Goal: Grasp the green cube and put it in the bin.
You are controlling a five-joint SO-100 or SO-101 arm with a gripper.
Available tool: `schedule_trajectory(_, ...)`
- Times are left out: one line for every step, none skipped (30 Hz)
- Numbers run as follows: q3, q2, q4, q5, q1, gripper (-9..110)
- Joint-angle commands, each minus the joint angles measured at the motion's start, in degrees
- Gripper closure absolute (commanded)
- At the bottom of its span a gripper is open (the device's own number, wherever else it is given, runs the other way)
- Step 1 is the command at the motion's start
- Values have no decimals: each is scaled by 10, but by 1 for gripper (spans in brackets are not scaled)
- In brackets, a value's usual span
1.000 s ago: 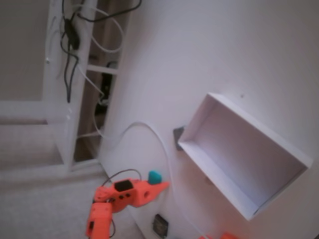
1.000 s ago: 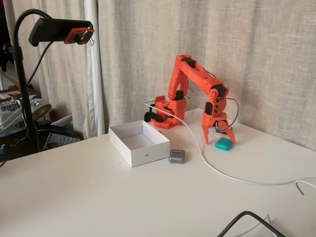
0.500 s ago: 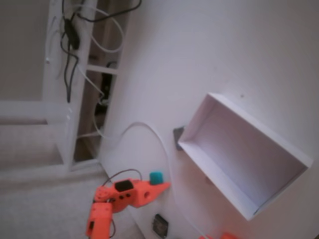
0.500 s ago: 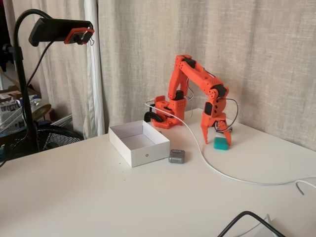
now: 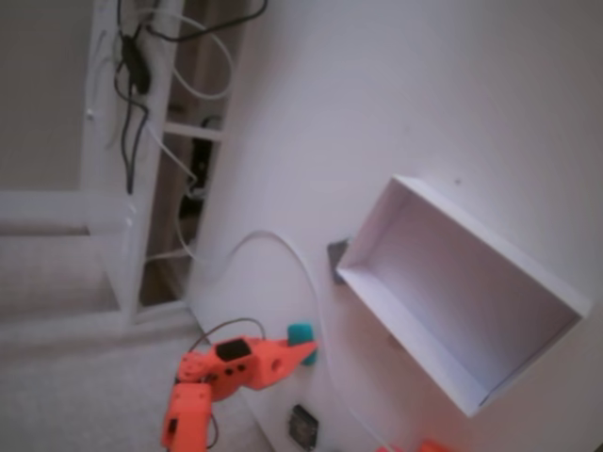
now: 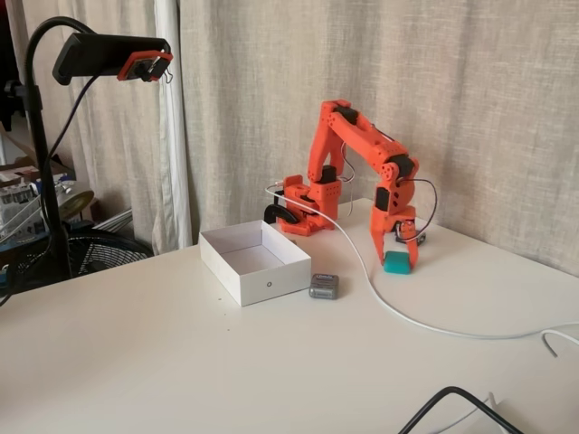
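Observation:
The green cube (image 6: 395, 262) is a small teal block resting on the white table, right of the arm's base. My orange gripper (image 6: 395, 259) points down over it, its two fingers closed against the cube's sides. In the other fixed view the cube (image 5: 301, 331) shows at the tip of the gripper (image 5: 305, 349) near the bottom edge. The bin (image 6: 271, 282) is a white open-top box, apart from the cube to its left, with nothing in it. The bin (image 5: 405, 325) also fills the right half of that other fixed view.
A small dark grey square (image 6: 324, 286) lies against the bin's near right corner. A white cable (image 6: 380, 294) runs from the arm's base across the table past the cube. A black cable (image 6: 452, 398) loops at the front edge. A camera stand (image 6: 109, 56) rises at the left.
The cube has shifted left between the fingers, and the fingers have closed from open onto its sides. The arm has barely moved otherwise.

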Motion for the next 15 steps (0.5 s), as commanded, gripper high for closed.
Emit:
schedule_trajectory(26,-11,-4,2,6,86)
schedule_trajectory(28,-10,-4,2,6,87)
schedule_trajectory(29,-9,-5,2,6,89)
schedule_trajectory(30,-8,-6,2,6,91)
schedule_trajectory(31,-7,-8,2,6,94)
schedule_trajectory(32,-6,-8,2,6,95)
schedule_trajectory(33,-4,-9,2,6,96)
schedule_trajectory(33,-4,-11,2,6,100)
schedule_trajectory(33,-3,-11,2,7,101)
schedule_trajectory(33,-2,-11,2,7,106)
schedule_trajectory(34,-1,-12,2,7,110)
schedule_trajectory(34,0,-12,3,8,110)
schedule_trajectory(34,1,-14,3,8,110)
schedule_trajectory(34,3,-15,3,8,110)
schedule_trajectory(34,5,-17,3,8,110)
